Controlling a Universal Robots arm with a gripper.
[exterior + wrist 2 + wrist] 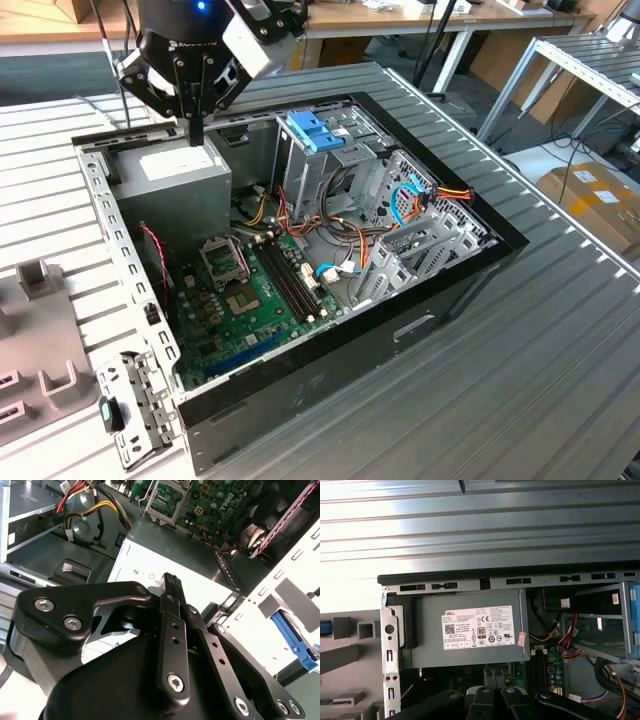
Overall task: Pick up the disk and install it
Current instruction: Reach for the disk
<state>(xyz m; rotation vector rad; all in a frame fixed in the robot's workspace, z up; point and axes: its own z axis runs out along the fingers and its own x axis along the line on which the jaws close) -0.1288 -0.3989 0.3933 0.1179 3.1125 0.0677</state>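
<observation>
In the exterior view the gripper [197,135] is hanging over the power supply [185,172], in the corner of the open computer case [440,290] toward the exterior view's left. Its fingers are pressing together on nothing. In the second wrist view the closed fingertips are pointing at the power supply's white sticker [140,567]. In the first wrist view the power supply is sitting just inside the case wall, beside the ribbed metal table [470,530]. Where the disk is lying I cannot tell.
</observation>
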